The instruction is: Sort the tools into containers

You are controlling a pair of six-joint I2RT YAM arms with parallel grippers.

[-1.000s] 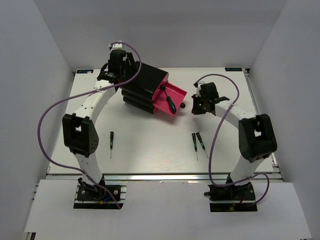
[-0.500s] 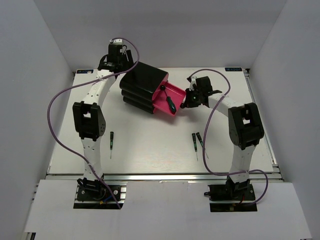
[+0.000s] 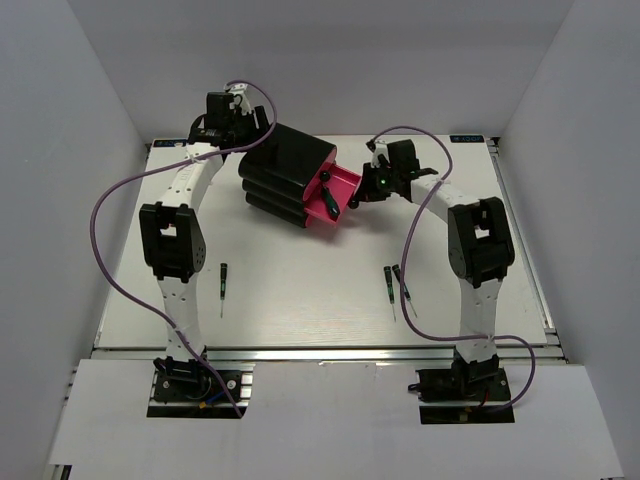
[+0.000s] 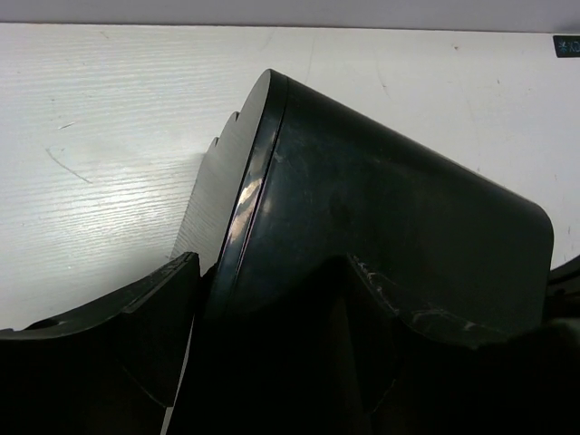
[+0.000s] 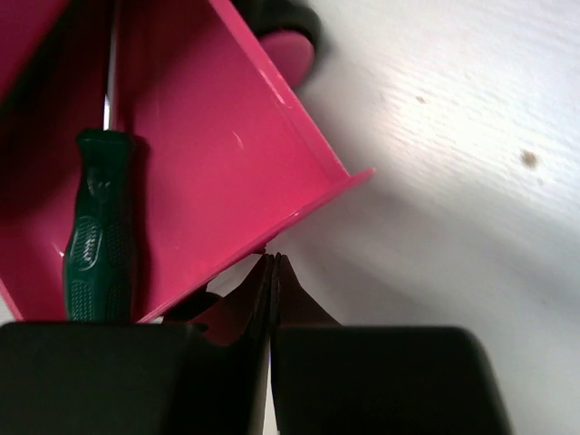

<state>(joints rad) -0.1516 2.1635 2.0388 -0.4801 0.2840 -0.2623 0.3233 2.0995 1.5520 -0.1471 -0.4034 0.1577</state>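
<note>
The black box (image 3: 288, 165) stands at the back of the table, and it fills the left wrist view (image 4: 390, 208). Its middle pink drawer (image 3: 342, 183) sticks out partway with the green-handled screwdriver (image 3: 331, 203) inside. My right gripper (image 3: 371, 188) is shut, its tips (image 5: 275, 258) against the drawer's front wall (image 5: 227, 163), beside the green handle (image 5: 95, 245). My left gripper (image 3: 243, 132) is open against the box's back, and its fingers (image 4: 145, 304) straddle a box edge. Three black precision screwdrivers lie on the table (image 3: 222, 276) (image 3: 388, 283) (image 3: 402, 282). No wrench shows.
White walls enclose the table on the left, back and right. The rounded black-and-pink end (image 5: 283, 13) of a box tier shows at the top of the right wrist view. Purple cables loop above both arms.
My right gripper has moved left onto the drawer front and the drawer has slid partway into the box. The left arm has shifted a little behind the box.
</note>
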